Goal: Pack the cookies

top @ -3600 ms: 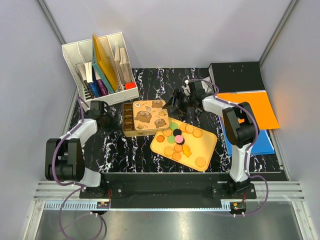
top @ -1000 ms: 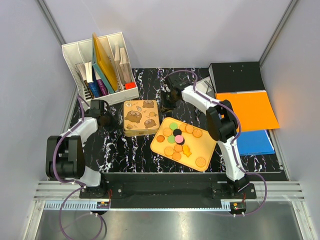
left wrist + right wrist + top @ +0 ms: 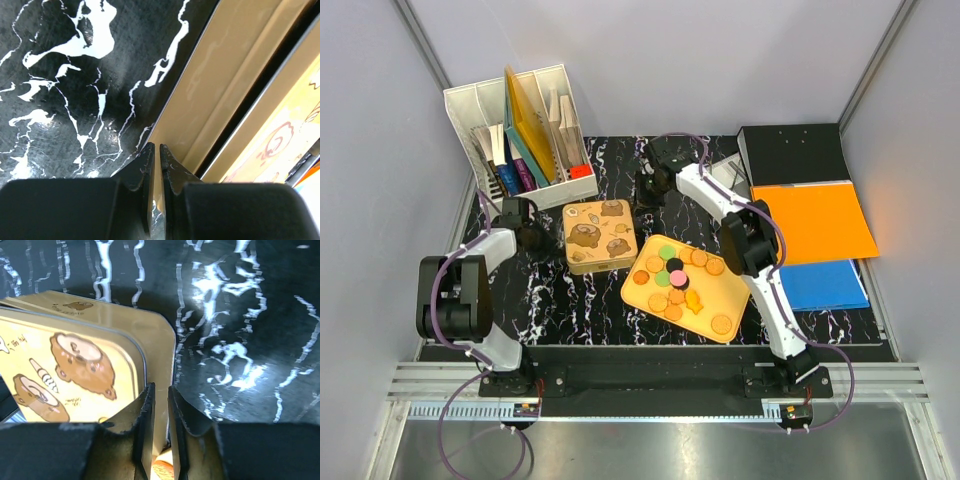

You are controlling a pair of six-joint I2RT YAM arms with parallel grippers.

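The cookies (image 3: 677, 280), round tan, green, pink and dark discs plus an orange fish shape, lie on a yellow tray (image 3: 738, 292). To its left sits a tan tin (image 3: 598, 235) with its bear-printed lid on. My left gripper (image 3: 532, 238) is shut, with its tips (image 3: 156, 148) at the tin's left side wall (image 3: 220, 90). My right gripper (image 3: 642, 192) is at the tin's far right corner. Its fingers (image 3: 161, 387) are almost together over the lid's rim (image 3: 162, 355), gripping nothing that I can see. An orange bit shows low in the gap.
A white file organiser (image 3: 520, 125) with books stands at the back left. Black (image 3: 790, 150), orange (image 3: 820, 220) and blue (image 3: 832, 285) folders lie on the right. Black marble-patterned tabletop (image 3: 570, 295) surrounds the tin and tray.
The lid went from offset, with the compartments showing, to fully on. My right gripper moved left and back along the tin's right side to its far corner, and the tin turned slightly.
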